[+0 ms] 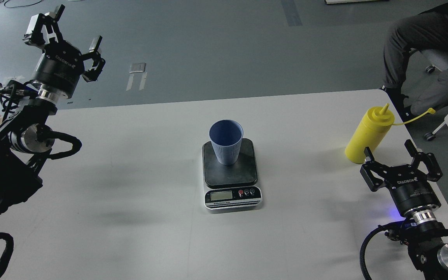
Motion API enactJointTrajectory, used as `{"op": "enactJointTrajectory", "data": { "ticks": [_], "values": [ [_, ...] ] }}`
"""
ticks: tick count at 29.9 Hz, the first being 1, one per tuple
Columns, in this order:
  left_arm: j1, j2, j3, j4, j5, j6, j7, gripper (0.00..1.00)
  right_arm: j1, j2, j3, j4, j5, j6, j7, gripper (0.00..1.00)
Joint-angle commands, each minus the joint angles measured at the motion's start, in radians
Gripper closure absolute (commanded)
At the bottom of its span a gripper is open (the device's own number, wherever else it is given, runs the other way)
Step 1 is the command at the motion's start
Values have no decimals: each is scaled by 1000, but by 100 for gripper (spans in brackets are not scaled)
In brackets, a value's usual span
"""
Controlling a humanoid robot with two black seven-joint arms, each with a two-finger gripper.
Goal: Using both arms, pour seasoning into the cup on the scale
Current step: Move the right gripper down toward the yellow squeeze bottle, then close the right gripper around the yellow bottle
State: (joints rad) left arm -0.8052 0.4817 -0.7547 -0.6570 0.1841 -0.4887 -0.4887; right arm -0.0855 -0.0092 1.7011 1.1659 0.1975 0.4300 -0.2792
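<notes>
Your right gripper (399,161) hangs near the table's (130,175) right edge, jaws spread wide and holding nothing, just in front of the yellow seasoning bottle (368,136), which stands upright with its cap strap trailing right. You see the blue cup (226,142) upright on the scale (231,175) mid-table. Your left gripper (66,41) is raised at far left, jaws wide, well apart from everything

Large white rectangular table (138,186); grey floor (216,46) with taped marks; seated person in grey trousers (414,42) (upper right, partly cropped), on a white wheeled chair (436,58).
</notes>
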Motion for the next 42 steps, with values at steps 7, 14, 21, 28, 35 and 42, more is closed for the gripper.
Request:
{"op": "enactJointTrajectory", "data": {
  "ticks": [7, 14, 21, 28, 35, 42],
  "values": [
    [0, 3, -2, 0, 0, 0, 0, 2, 85, 6, -1, -74, -1, -2, 2, 0],
    [0, 8, -2, 0, 0, 0, 0, 2, 112, 8, -1, -124, -3, -2, 2, 0],
    [0, 9, -2, -1, 0, 0, 0, 2, 168, 6, -3, -192, -6, -2, 2, 0],
    [0, 9, -2, -1, 0, 0, 0, 2, 208, 8, -26, -241, -7, -2, 5, 0],
    [0, 9, 0, -1, 0, 0, 0, 2, 220, 8, -38, -253, -6, -2, 6, 2],
    [0, 9, 0, -1, 0, 0, 0, 2, 222, 6, -38, -256, -6, -4, 8, 9]
  ]
}}
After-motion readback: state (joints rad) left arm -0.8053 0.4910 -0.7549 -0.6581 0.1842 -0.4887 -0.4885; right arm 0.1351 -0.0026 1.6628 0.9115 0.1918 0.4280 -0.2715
